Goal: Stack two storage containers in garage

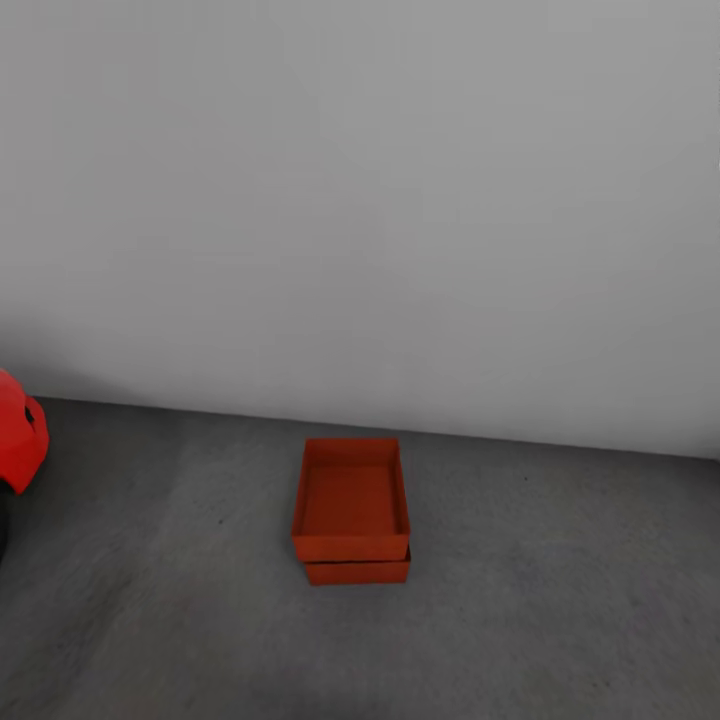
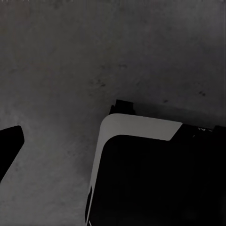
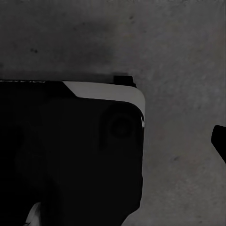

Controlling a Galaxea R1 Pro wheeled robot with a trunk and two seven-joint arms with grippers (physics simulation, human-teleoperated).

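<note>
A plain pale grey wall [image 1: 360, 200] meets rough dark grey concrete, with a red car [image 1: 20, 445] at one edge.

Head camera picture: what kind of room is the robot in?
Most likely a garage. The floor is dark grey, rough concrete, the wall is bare and pale grey, and part of a red car shows at the left edge. Two orange-red storage containers sit stacked on the floor near the wall.

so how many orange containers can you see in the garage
2. The upper container sits stacked on the lower container, whose front wall peeks out beneath it. Both rest on the grey concrete floor near the pale wall. Nothing in view could hide a third.
</note>
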